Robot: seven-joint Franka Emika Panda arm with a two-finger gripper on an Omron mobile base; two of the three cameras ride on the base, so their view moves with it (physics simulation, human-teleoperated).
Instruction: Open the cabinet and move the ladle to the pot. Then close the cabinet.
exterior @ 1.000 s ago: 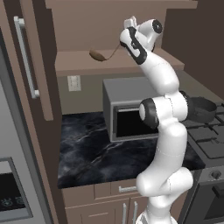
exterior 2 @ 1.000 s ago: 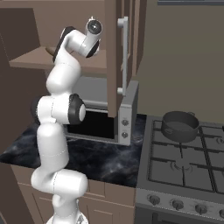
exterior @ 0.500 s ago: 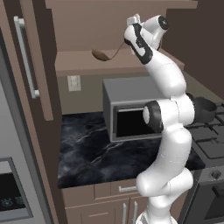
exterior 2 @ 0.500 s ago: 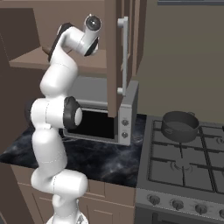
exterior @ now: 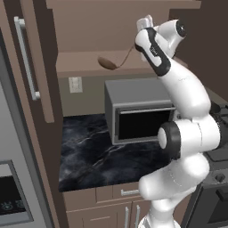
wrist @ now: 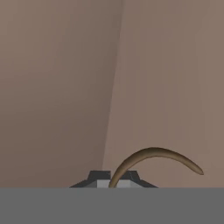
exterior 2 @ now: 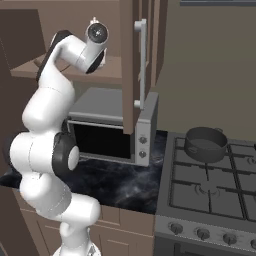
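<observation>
- Fingers (wrist: 113,180) pinched on ladle (exterior: 116,60) handle, bowl at nine o'clock.
- Could slip or clip cabinet (exterior 2: 131,65) door swinging toward pot (exterior 2: 204,143).

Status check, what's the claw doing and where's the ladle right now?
Claw shut on ladle handle, up inside the open cabinet. Pot waiting on the stove. Open right cabinet door stands between ladle and pot.

arm: raised high, elbow bent, wrist turned sideways | gripper (wrist: 113,180): fingers closed on the ladle (exterior: 116,61) handle, held aloft
</observation>
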